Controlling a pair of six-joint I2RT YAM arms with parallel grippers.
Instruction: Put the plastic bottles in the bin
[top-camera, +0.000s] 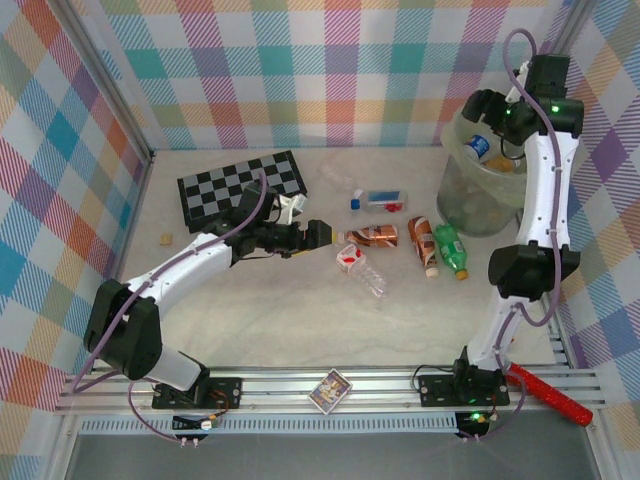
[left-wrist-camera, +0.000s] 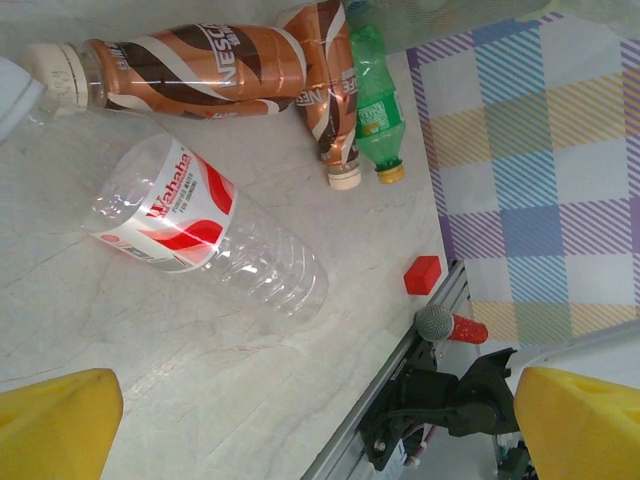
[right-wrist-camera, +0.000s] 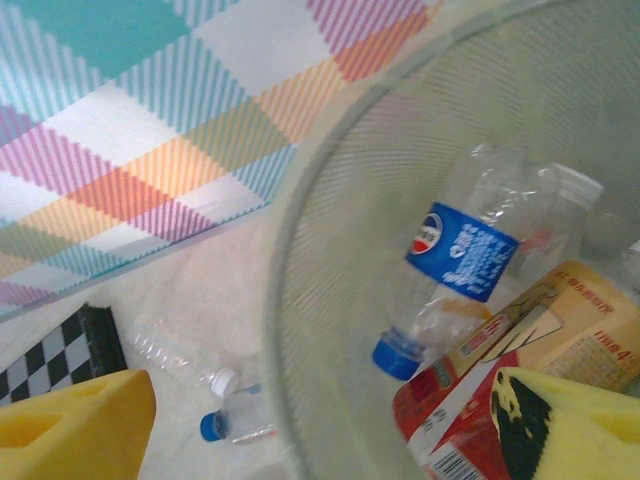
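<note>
Plastic bottles (top-camera: 372, 236): several lie ahead of the left end effector (top-camera: 322, 234), the clear red-labelled one (left-wrist-camera: 200, 235) nearest. A blue-labelled one (right-wrist-camera: 462, 250) lies in the bin (top-camera: 455, 200), beneath the right end effector (right-wrist-camera: 320, 430).
End effectors: both released, empty.
Surface: pale marbled desk (top-camera: 300, 320), plaid walls (top-camera: 300, 70).
Room: bare desk nearside of the left end effector, chequered board (top-camera: 240, 185) farside.

Pastel plaid walls (top-camera: 340, 70) 3 sides, pale marbled tabletop (top-camera: 300, 320), alu rails (top-camera: 280, 386) at front.
</note>
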